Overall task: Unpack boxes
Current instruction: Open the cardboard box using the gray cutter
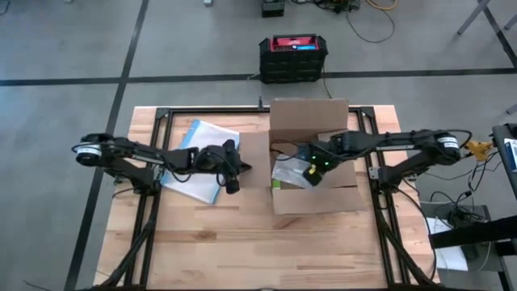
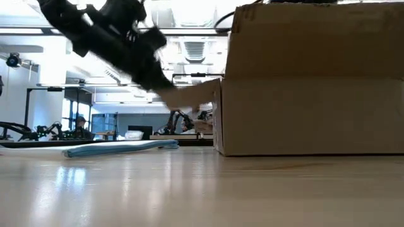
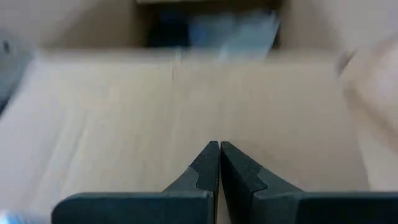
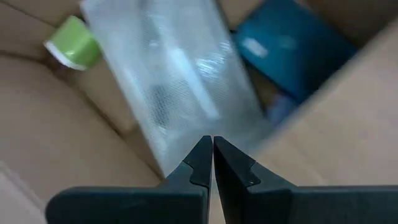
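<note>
The table is pale wood planks on a black frame, and both arms reach in over it from the sides. The box, brown cardboard, stands toward the back of the table a little right of centre, three flaps folded out and the right one leaning in over the opening; the back flap stands up, the front one sticks out at rim height. The left arm comes in from the left edge, and the left gripper hangs above the table just beside the box's left flap, fingers pressed together with nothing between them. The right arm comes from the right edge; the right gripper is down over the open box, fingers likewise closed tight and empty. Under its tips lies a clear bubble-wrap packet, with a teal item and a green-capped thing beside it inside the box. A clear blue-edged bag lies flat on the table under the left arm. A black crate with a red top sits on the floor behind the table.
</note>
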`<state>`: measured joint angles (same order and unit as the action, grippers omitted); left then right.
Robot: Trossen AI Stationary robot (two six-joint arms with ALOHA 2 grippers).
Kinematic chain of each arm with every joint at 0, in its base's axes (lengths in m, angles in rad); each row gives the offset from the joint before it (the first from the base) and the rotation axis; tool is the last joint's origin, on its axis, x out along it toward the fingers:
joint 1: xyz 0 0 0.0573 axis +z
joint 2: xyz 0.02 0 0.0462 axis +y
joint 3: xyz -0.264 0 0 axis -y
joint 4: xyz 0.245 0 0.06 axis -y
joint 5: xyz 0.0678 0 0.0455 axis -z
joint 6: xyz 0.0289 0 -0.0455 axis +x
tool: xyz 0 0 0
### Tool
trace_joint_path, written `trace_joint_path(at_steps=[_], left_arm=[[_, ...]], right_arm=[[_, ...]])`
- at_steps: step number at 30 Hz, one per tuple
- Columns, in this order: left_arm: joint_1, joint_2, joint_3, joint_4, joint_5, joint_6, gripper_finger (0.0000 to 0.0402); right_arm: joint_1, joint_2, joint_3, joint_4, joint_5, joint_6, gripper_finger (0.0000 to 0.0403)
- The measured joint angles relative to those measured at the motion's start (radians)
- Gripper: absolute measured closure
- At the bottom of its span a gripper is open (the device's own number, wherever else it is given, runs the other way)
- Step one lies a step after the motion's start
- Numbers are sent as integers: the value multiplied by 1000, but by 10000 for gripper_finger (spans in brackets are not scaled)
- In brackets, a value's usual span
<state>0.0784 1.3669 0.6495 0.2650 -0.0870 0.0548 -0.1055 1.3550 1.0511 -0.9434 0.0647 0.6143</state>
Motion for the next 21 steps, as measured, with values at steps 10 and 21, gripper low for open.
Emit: trace_joint_path(at_steps=[10, 21], left_arm=[[1, 58, 222, -245, 0, 116, 402], [-13, -29, 405, -768, -87, 80, 402]], right_arm=[[-6, 228, 79, 365, -75, -214, 403], [41, 464, 366, 506, -201, -441, 403]])
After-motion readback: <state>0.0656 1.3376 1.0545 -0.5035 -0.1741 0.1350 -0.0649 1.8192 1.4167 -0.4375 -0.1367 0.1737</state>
